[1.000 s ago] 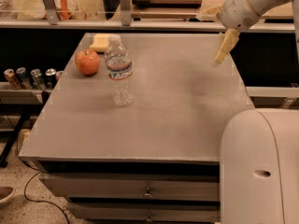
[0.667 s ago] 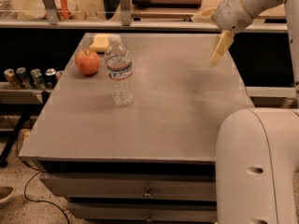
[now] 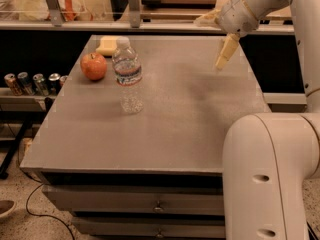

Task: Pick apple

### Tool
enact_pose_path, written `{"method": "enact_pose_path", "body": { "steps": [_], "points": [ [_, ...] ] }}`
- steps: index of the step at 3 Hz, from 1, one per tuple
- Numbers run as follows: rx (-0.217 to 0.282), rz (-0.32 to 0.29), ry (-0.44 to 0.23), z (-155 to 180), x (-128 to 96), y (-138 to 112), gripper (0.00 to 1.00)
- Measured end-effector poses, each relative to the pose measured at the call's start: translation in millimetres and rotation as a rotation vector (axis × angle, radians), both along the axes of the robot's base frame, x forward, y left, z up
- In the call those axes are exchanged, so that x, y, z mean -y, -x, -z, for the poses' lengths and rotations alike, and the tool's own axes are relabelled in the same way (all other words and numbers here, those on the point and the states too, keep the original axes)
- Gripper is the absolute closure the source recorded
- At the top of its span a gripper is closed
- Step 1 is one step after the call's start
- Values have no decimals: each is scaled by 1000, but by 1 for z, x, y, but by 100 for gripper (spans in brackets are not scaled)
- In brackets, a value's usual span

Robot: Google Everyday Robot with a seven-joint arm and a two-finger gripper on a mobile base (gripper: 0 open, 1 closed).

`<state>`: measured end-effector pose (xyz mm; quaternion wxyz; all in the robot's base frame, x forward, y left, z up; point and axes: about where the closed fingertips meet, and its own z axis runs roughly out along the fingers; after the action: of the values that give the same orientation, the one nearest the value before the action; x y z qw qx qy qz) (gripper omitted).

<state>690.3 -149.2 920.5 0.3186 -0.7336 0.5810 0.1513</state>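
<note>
The apple [image 3: 93, 66], round and red-orange, rests on the grey table [image 3: 165, 129] near its far left edge. My gripper [image 3: 223, 57] hangs over the far right part of the table, well to the right of the apple and nowhere near touching it. Its pale fingers point down toward the tabletop. Nothing is held in it that I can see.
A clear water bottle [image 3: 127, 75] stands upright just right of the apple. A pale yellow sponge block [image 3: 109, 45] lies behind them. Several cans [image 3: 35, 83] line a low shelf to the left. My white arm base [image 3: 270, 179] fills the near right.
The gripper has drifted left and slightly toward the table's middle. The apple, bottle and sponge have not moved.
</note>
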Motion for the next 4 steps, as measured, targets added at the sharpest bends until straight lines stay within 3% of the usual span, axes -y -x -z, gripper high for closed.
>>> {"method": "enact_pose_path", "body": {
  "steps": [4],
  "points": [
    [-102, -65, -44, 13, -44, 9, 0]
  ]
}}
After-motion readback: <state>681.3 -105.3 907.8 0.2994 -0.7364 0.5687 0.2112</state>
